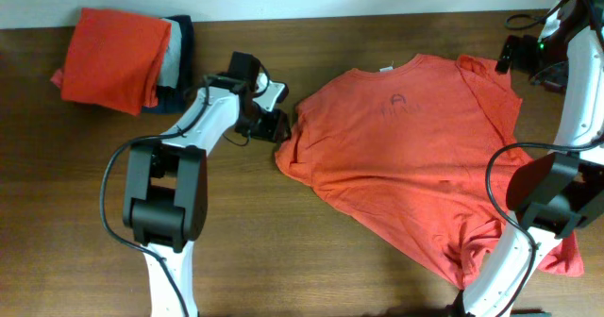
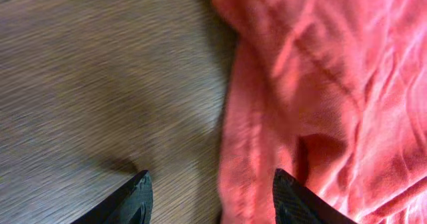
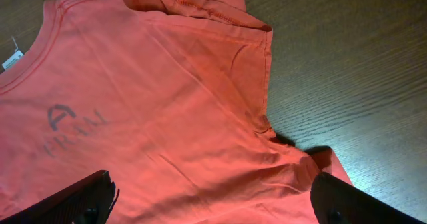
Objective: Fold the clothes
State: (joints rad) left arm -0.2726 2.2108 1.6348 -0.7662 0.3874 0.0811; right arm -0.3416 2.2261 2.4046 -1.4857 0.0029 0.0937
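The clothes, one coral-red T-shirt (image 1: 415, 157), lie spread on the wooden table (image 1: 283, 251), printed face up, with a small dark mark (image 3: 70, 124) below the neck. The right sleeve (image 3: 193, 4) is folded over and the hem at the lower right is bunched. My left gripper (image 1: 280, 126) is low at the shirt's left sleeve. In the left wrist view its jaws stand apart astride the sleeve's edge (image 2: 247, 151), with one fingertip (image 2: 141, 187) over the wood and the other over the cloth. My right gripper (image 3: 213, 184) hovers wide open over the shirt's right shoulder and holds nothing.
A stack of folded garments sits at the back left: a plain orange one (image 1: 113, 58) on top, grey and navy ones (image 1: 179, 58) beneath. Cables (image 1: 524, 20) trail at the back right. The right arm reaches over the shirt's lower right part.
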